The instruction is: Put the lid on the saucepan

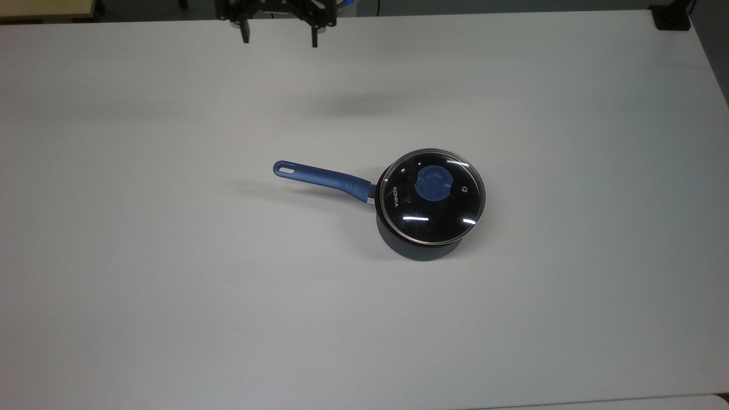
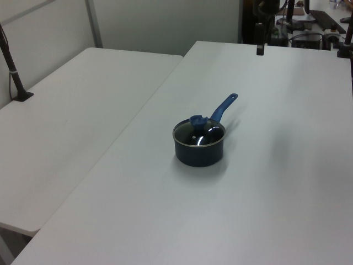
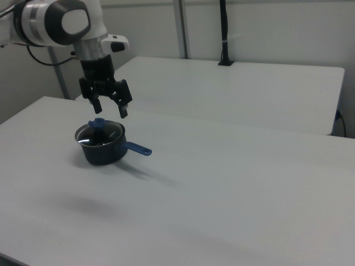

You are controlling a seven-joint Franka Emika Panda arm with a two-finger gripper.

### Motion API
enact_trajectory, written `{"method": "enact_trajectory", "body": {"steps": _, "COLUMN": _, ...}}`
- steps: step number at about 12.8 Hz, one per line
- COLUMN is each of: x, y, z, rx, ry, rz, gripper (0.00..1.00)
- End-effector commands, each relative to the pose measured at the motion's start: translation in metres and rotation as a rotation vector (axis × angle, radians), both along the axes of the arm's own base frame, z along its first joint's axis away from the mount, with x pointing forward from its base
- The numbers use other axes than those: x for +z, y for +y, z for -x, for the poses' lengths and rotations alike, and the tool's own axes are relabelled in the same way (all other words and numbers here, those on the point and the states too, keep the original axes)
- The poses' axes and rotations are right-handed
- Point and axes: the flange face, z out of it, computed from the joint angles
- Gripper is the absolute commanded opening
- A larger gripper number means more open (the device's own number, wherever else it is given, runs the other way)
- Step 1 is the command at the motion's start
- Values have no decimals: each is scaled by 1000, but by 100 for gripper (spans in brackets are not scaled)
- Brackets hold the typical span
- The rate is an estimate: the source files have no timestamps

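Lid [image 1: 433, 196] is seated flat on the saucepan [image 1: 418, 247], metal rim lined up with the pot's mouth all the way round. Blue knob [image 1: 432, 183] is centred and faces up; white KONKA lettering [image 1: 396, 197] sits on the glass on the handle side. Left view shows the same: lid [image 2: 199, 133] level on the saucepan [image 2: 199, 153], knob standing proud on top. Right view agrees, lid [image 3: 100, 133] closing off the saucepan [image 3: 101, 151].

Pan stands upright on the white desk [image 1: 171, 285], roughly mid-surface. Long blue handle [image 1: 322, 177] points to the top view's left, slightly up-frame, oval hole at its tip. In the right view the handle [image 3: 137, 148] points to the right view's right.

Hand [image 1: 279, 31] is at the top view's upper edge, well apart from the pan, up and to the top view's left of it. Fingers spread wide, nothing between them. In the right view the hand [image 3: 110, 108] hangs in the air with both black fingers splayed, empty, pointing down. White arm [image 3: 61, 22] comes in from the right view's upper left.

A second white desk [image 2: 71, 116] adjoins on the left view's left.
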Motion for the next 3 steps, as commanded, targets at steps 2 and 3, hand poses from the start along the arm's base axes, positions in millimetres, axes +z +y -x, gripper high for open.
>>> {"method": "enact_trajectory", "body": {"steps": 2, "x": -6, "y": -10, "z": 6, "rx": 36, "ry": 21, "rz": 30, "gripper": 100}}
{"method": "enact_trajectory", "body": {"steps": 3, "x": -2, "y": -17, "z": 6, "rx": 22, "ry": 13, "rz": 30, "gripper": 100}}
